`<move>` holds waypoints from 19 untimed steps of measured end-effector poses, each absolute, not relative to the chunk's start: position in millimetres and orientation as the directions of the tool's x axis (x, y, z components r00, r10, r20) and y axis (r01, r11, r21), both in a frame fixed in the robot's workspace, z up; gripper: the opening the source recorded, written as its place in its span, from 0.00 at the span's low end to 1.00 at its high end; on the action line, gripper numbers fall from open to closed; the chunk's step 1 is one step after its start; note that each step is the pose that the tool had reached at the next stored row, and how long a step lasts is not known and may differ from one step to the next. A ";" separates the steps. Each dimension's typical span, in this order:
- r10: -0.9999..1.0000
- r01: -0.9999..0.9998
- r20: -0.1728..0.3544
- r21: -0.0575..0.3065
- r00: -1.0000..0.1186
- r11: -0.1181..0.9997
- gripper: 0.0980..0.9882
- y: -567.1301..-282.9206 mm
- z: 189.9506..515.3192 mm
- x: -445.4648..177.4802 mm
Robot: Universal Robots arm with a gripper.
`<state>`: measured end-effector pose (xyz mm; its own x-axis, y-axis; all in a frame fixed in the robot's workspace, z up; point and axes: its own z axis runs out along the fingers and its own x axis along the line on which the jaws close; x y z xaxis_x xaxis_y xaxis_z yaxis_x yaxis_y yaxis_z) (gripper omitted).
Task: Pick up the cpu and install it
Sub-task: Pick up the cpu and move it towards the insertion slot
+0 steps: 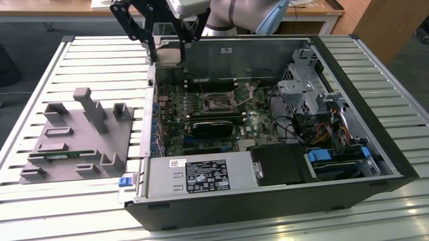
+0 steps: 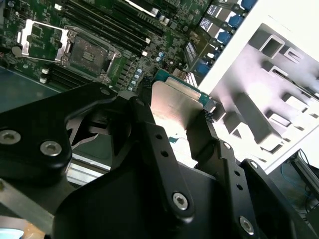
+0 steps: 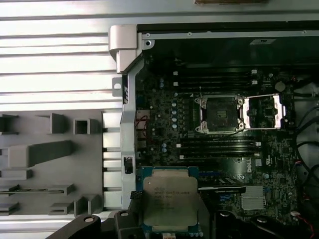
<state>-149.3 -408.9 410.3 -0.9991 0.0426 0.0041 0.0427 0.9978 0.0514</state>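
Note:
The cpu (image 3: pixel 170 199), a flat square chip with a shiny silver-grey top, hangs between the black fingers of my gripper (image 3: pixel 172 220), which is shut on it. In the exterior view the gripper (image 1: pixel 170 46) holds the cpu (image 1: pixel 170 55) high over the far corner of the open computer case, at the exterior view's left. The second wrist view shows the cpu (image 2: pixel 174 104) clamped by its edges in the gripper (image 2: pixel 174 122). The motherboard's socket (image 1: pixel 219 103) (image 3: pixel 219 114) (image 2: pixel 87 55) lies uncovered, its metal load plate (image 3: pixel 264 112) swung open beside it. The chip is well apart from the socket.
The case (image 1: pixel 375 150) lies open on a slatted white table (image 1: pixel 60 211). A grey tray (image 1: pixel 74 143) (image 3: pixel 50 149) with upright posts and a thin green memory stick (image 1: pixel 64 155) sits beside it. A power supply (image 1: pixel 198 175), drive cage (image 1: pixel 312 90) and cables crowd the case.

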 end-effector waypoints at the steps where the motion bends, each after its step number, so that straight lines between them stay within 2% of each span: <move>1: 0.043 0.043 0.004 0.051 -0.999 0.998 0.48 -408.9 410.3 -148.3; 19: 0.043 0.043 0.004 0.051 -0.999 0.998 0.48 -408.9 410.3 -129.6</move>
<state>-129.6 -408.9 410.3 -0.9991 0.0426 0.0042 0.0427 0.9978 0.0513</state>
